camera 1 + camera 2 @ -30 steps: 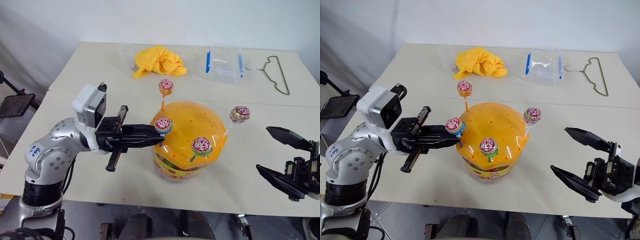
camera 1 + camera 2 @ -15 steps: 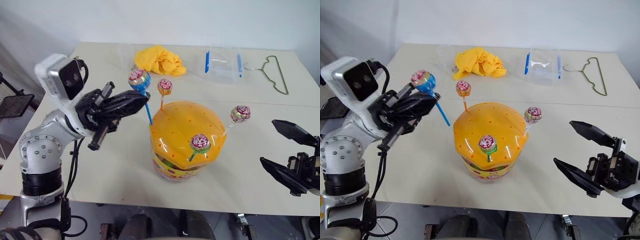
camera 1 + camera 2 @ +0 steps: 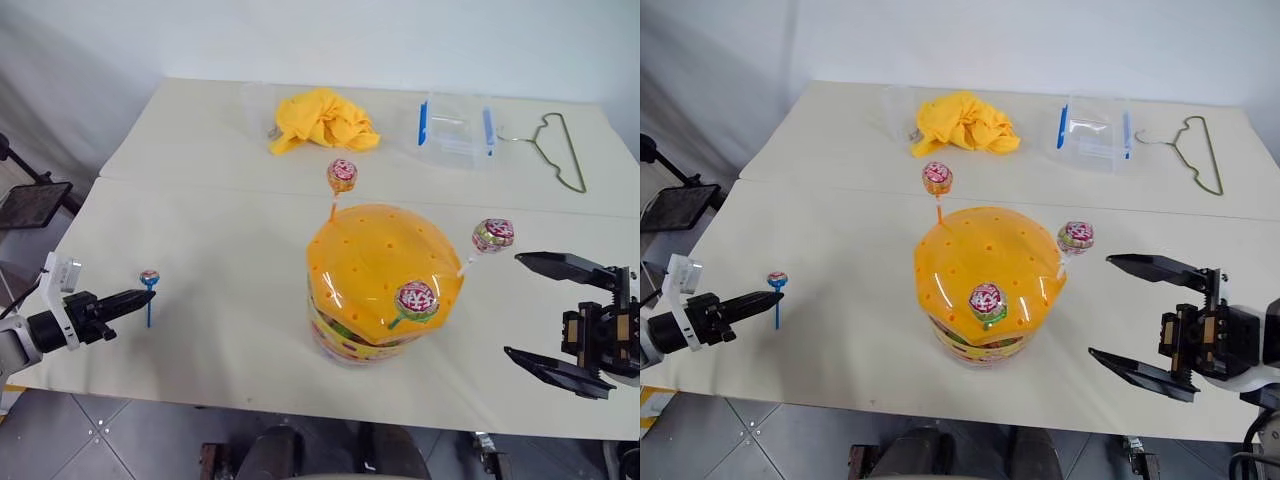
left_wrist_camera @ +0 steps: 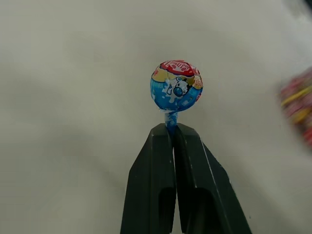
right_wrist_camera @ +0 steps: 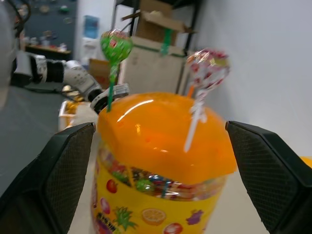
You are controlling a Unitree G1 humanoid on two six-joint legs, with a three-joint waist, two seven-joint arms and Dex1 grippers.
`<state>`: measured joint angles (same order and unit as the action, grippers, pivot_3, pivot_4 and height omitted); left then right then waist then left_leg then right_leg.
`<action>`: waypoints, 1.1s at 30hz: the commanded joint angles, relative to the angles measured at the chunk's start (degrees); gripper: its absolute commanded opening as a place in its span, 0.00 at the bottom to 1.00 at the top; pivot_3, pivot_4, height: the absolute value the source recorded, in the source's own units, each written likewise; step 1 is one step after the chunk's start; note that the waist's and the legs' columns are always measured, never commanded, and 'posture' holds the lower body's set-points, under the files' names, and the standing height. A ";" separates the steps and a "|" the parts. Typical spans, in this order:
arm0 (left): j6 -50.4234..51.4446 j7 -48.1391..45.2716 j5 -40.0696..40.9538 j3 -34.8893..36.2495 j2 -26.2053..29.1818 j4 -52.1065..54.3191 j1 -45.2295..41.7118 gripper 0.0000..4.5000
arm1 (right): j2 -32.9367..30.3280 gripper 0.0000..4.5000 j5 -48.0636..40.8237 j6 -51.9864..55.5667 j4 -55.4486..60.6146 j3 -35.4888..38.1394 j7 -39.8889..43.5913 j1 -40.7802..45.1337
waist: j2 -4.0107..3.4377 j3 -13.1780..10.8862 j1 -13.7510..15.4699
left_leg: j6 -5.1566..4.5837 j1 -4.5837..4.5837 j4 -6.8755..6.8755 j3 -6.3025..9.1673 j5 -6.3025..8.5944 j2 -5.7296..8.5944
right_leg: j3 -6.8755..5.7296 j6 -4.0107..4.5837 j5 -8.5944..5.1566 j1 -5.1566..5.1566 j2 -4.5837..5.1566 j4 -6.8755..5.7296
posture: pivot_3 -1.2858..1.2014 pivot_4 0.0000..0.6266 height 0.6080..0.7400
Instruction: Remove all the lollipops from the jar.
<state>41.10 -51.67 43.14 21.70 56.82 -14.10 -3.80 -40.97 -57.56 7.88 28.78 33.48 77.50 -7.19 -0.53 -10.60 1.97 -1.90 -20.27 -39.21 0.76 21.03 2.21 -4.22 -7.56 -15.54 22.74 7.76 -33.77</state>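
My left claw (image 4: 171, 127) is pinched shut on the thin blue stick of a small round lollipop in a shiny red, white and blue wrapper (image 4: 176, 92), out over the bare cream tabletop (image 3: 220, 220), well to the left of the jar. I judge it to weigh almost nothing; the stick is stiff but slender and could twist or slide between my smooth black fingers (image 4: 151, 195), while the foil-wrapped head looks slippery and would crackle under pressure. So the stick just under the head, where I have it, seems the right place to hold.

My right claw (image 3: 558, 310) stands wide open with nothing in it, just beside the jar on its right side.

The large clear plastic jar with the glossy orange domed lid full of small holes (image 3: 375, 265) stands near the front of the table. Three lollipops stand in the lid's holes: one on an orange stick (image 3: 342, 175) at the back, one on a white stick (image 3: 493, 235) leaning out to the right near my open claw, and one on a green stick (image 3: 416, 297) low on the front. Colourful contents show through the jar's clear wall; I cannot tell what they are.
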 commanded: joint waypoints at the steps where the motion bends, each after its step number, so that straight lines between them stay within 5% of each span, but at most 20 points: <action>1: 2.02 1.86 -1.76 1.26 -1.05 3.17 3.03 0.00 | -0.71 1.00 1.08 -1.50 -0.96 1.29 3.43 -1.35 | -0.03 0.00 -0.39 | 0.02 0.00 0.03 -0.01 0.01 -0.01 | 0.01 0.00 0.00 0.01 0.02 0.02 | 0.52 0.24 1.00; 3: 3.69 2.31 -1.48 1.61 -1.57 5.04 4.51 0.00 | -0.65 1.00 2.04 -2.28 -1.67 1.32 4.64 -1.88 | -0.06 -0.01 -0.71 | 0.07 0.03 0.09 -0.01 0.04 -0.06 | -0.01 0.05 -0.03 0.01 0.00 0.02 | 0.52 0.24 1.00; 12: -1.95 -3.87 -2.97 6.74 -0.47 1.95 4.75 0.54 | -0.70 1.00 0.25 -1.68 -2.44 3.60 2.50 -1.61 | -0.09 -0.03 -1.14 | 0.25 0.16 0.10 -0.17 -0.04 -0.24 | 0.00 0.10 -0.06 0.03 -0.11 -0.05 | 0.52 0.24 1.00; 19: -14.26 -22.03 -2.21 11.90 3.06 -9.47 -2.24 0.54 | -0.29 1.00 -6.27 1.78 -0.39 8.49 -5.44 -1.81 | -0.10 -0.03 -0.62 | 0.28 0.12 0.10 -0.16 -0.03 -0.28 | -0.04 0.16 -0.09 0.08 -0.10 -0.08 | 0.52 0.24 1.00; 22: -14.27 -24.92 -1.40 9.04 2.88 -8.43 -10.19 0.67 | -0.63 1.00 -10.23 3.52 0.44 10.24 -9.74 -0.75 | -0.10 -0.06 -0.27 | 0.25 0.08 0.09 -0.12 -0.03 -0.23 | -0.10 0.15 -0.08 0.07 -0.07 -0.09 | 0.52 0.24 1.00; 27: -8.79 -24.74 3.65 -0.64 -5.03 5.35 -24.69 1.00 | -1.26 1.00 -13.66 5.72 2.80 11.08 -14.01 0.65 | -0.07 -0.04 -0.19 | 0.17 0.04 0.05 0.01 -0.08 -0.06 | -0.20 0.08 -0.04 0.00 -0.08 -0.14 | 0.52 0.24 1.00; 33: -4.40 -21.82 4.70 -11.99 -17.35 11.64 -40.65 1.00 | -1.75 1.00 -16.91 8.00 6.59 10.68 -17.86 2.10 | 0.03 -0.09 -0.70 | 0.03 0.01 -0.04 -0.15 -0.15 0.09 | -0.34 -0.07 0.04 0.00 -0.28 -0.15 | 0.52 0.24 1.00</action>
<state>35.99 -74.45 46.89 10.68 40.23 -4.42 -42.03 -42.03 -72.04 15.37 32.72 43.10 61.17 -5.31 -0.50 -10.69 1.27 -1.88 -20.21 -39.24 0.47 20.87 2.29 -4.58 -7.64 -15.50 22.74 7.45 -33.94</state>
